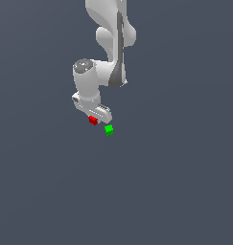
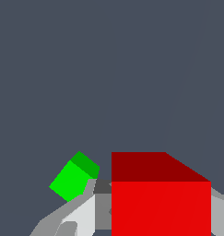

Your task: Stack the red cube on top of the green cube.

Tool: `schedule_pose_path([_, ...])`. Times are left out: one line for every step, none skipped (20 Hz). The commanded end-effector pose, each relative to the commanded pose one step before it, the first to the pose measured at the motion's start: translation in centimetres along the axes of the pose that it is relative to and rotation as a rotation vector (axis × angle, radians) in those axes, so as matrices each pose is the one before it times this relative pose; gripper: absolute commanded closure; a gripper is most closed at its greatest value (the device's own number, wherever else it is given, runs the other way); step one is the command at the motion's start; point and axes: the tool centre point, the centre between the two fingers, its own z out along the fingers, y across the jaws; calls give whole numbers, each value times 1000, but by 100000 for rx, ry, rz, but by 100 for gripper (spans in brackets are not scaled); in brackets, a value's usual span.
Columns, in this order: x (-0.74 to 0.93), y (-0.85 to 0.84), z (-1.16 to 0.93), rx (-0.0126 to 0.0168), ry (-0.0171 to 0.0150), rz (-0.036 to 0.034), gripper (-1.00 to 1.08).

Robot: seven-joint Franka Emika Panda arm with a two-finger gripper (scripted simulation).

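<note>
The red cube [image 1: 93, 120] sits right under the white gripper [image 1: 93, 117] in the exterior view. In the wrist view the red cube [image 2: 160, 203] fills the space between the two grey fingers [image 2: 81, 214], and each side of it meets a finger. The gripper [image 2: 155, 190] is shut on it. The green cube [image 1: 109, 129] lies a short way off, toward the exterior view's right and slightly nearer the camera. In the wrist view the green cube [image 2: 74, 177] shows turned at an angle, beside one finger and apart from the red cube.
A plain dark grey surface [image 1: 175, 182] runs all around the two cubes. The white arm [image 1: 110, 43] rises from the gripper toward the top of the exterior view.
</note>
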Motion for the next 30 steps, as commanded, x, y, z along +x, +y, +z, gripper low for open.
schedule_pose_path([29, 10, -646, -39, -52, 5, 108])
schedule_pose_path([22, -4, -125, 0, 0, 0, 108])
schedule_pose_path([4, -34, -81, -29, 30, -55, 108])
schedule_pose_path([6, -2, -22, 0, 0, 0, 108])
schedule_pose_path([-6, -1, 127, 34, 60, 5, 108])
schedule_pose_path([-18, -29, 26, 0, 0, 0, 108])
schedule_pose_path([-55, -88, 78, 0, 0, 0, 108])
schedule_pose_path([-91, -149, 131, 0, 0, 0, 108])
schedule_pose_path([-126, -211, 186, 0, 0, 0, 108])
schedule_pose_path([-160, -277, 243, 0, 0, 0, 108])
schedule_pose_path([-192, -345, 302, 0, 0, 0, 108])
schedule_pose_path([-223, -410, 359, 0, 0, 0, 108])
schedule_pose_path([-241, -459, 435, 31, -58, 20, 108])
schedule_pose_path([-278, -531, 463, 0, 0, 0, 108])
schedule_pose_path([-303, -586, 511, 0, 0, 0, 108])
schedule_pose_path([-315, -613, 535, 0, 0, 0, 108])
schedule_pose_path([-287, -561, 489, 0, 0, 0, 108])
schedule_pose_path([-253, -501, 437, 0, 0, 0, 108])
schedule_pose_path([-214, -438, 399, 42, -55, -3, 108])
schedule_pose_path([-179, -378, 328, 0, 0, 0, 108])
schedule_pose_path([-139, -316, 272, 0, 0, 0, 108])
schedule_pose_path([-98, -252, 215, 0, 0, 0, 108])
schedule_pose_path([-57, -187, 156, 0, 0, 0, 108])
schedule_pose_path([-20, -123, 99, 0, 0, 0, 108])
schedule_pose_path([-5, -86, 47, -49, 31, -38, 108])
schedule_pose_path([7, -19, 13, 0, 0, 0, 108])
schedule_pose_path([0, 0, 0, 0, 0, 0, -92])
schedule_pose_path([0, 0, 0, 0, 0, 0, -92])
schedule_pose_path([0, 0, 0, 0, 0, 0, -92])
schedule_pose_path([0, 0, 0, 0, 0, 0, -92])
